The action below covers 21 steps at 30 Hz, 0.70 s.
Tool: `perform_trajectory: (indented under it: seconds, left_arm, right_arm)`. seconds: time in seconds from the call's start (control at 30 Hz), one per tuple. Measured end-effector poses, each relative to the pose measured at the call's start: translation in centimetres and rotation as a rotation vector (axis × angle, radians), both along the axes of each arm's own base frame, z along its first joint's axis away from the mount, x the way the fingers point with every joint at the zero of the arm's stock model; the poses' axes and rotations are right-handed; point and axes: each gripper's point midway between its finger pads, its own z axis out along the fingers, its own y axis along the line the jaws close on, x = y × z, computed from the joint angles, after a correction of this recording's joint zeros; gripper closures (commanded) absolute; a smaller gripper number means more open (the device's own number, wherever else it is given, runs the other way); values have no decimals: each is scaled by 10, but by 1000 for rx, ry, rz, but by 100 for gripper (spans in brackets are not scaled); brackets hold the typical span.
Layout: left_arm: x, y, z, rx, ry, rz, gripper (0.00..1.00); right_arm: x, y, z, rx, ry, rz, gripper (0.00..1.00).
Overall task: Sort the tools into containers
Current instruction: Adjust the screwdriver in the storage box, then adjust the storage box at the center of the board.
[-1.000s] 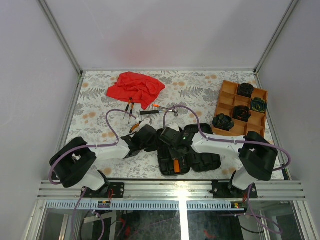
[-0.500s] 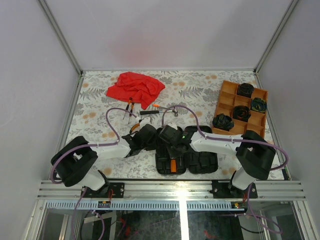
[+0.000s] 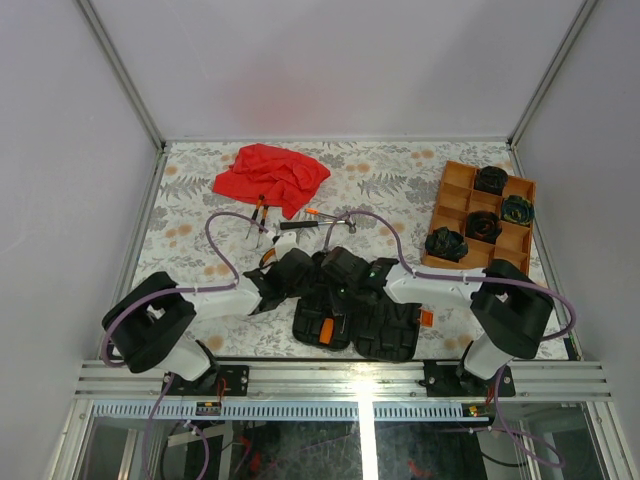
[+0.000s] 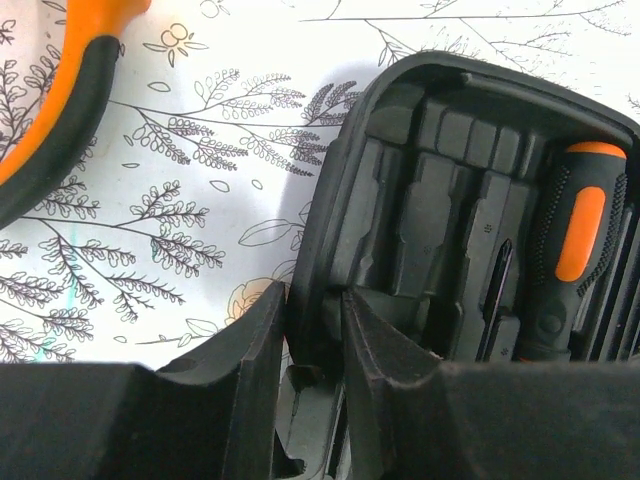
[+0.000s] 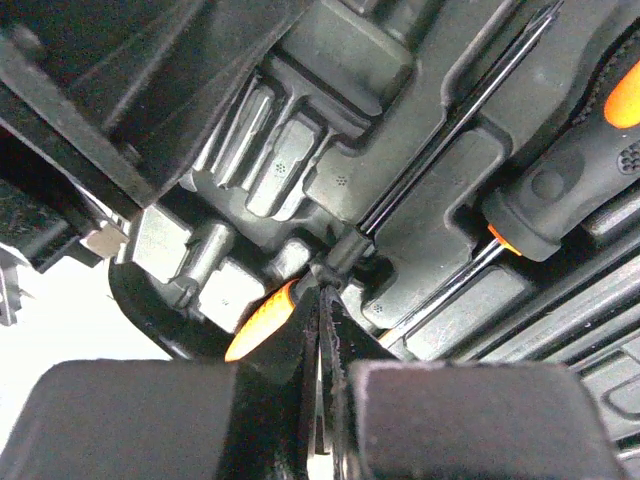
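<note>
Jaws of left gripper (image 4: 315, 300) clamp left rim of tool case (image 4: 430, 200); right gripper (image 5: 322, 290) jaws together, tips in moulded slots beside seated screwdriver (image 5: 560, 190). Case has slid left and nearer, turning; probably repositioning, pliers (image 3: 259, 213) not yet sorted, lying far-left of case

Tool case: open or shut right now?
Open. The tool case lies with both halves spread flat in the top view. The left wrist view looks into its moulded slots, with a screwdriver seated in one.
</note>
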Motion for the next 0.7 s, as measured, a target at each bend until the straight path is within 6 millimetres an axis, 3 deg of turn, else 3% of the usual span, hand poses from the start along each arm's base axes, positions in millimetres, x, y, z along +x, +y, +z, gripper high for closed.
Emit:
perform_trajectory:
  seconds: [0.13, 0.33, 0.63, 0.7]
  left_arm:
    - [-2, 2, 0, -10, 1, 8, 100]
    - [-19, -2, 1, -57, 39, -9, 100]
    - [-39, -11, 2, -120, 107, -51, 100]
    - [-40, -12, 2, -136, 115, -40, 100]
  right_arm:
    - [0, -3, 3, 41, 34, -10, 94]
    - [2, -17, 15, 55, 37, -4, 74]
    - [40, -62, 69, 49, -266, -117, 66]
    - [44, -74, 72, 25, -298, -160, 65]
